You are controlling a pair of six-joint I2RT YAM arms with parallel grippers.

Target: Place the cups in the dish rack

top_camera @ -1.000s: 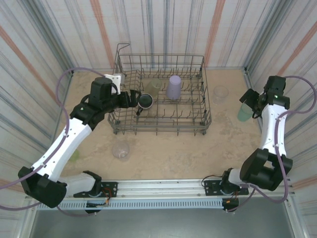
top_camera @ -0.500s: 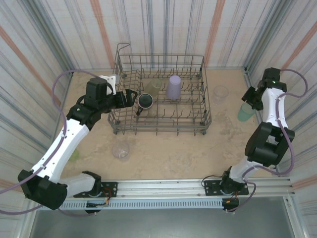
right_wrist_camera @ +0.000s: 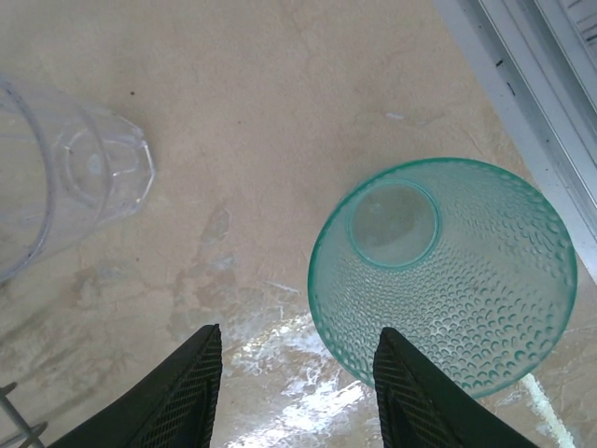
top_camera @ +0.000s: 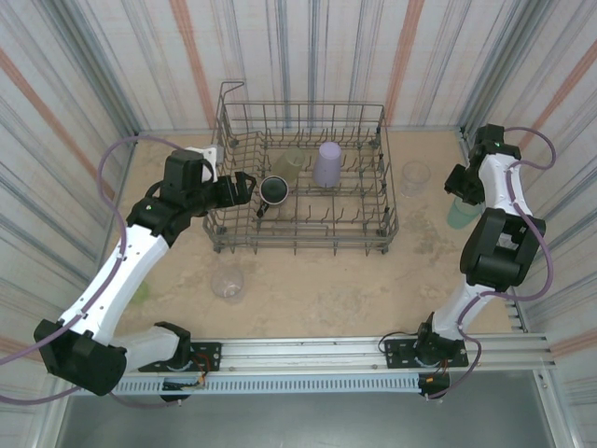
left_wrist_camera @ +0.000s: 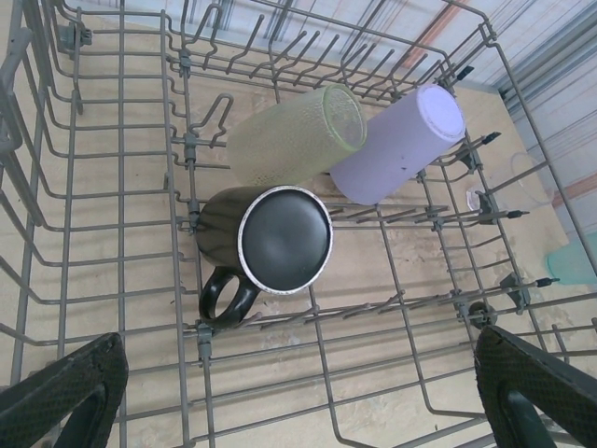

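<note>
The grey wire dish rack (top_camera: 382, 210) stands at the table's middle back. Inside it lie a dark handled mug (left_wrist_camera: 270, 241), an olive-yellow cup (left_wrist_camera: 298, 135) and a lavender cup (left_wrist_camera: 396, 145). My left gripper (top_camera: 247, 183) hangs open and empty over the rack's left side, just short of the mug (top_camera: 273, 189). On the right, the teal cup (right_wrist_camera: 448, 271) stands upright on the table. My right gripper (right_wrist_camera: 298, 392) is closing just above it, with the cup's near rim at its right finger (right_wrist_camera: 424, 397). Beside it stands a clear cup (right_wrist_camera: 65, 177).
Another clear cup (top_camera: 227, 282) sits in front of the rack's left corner. A bright green cup (top_camera: 140, 294) peeks out from under my left arm. The clear cup (top_camera: 415, 177) stands between the rack and the teal cup (top_camera: 459, 213). Striped walls close in on three sides.
My left gripper has drawn back a little from the mug, which stays in the rack. My right gripper has come down and shifted slightly sideways, over the teal cup.
</note>
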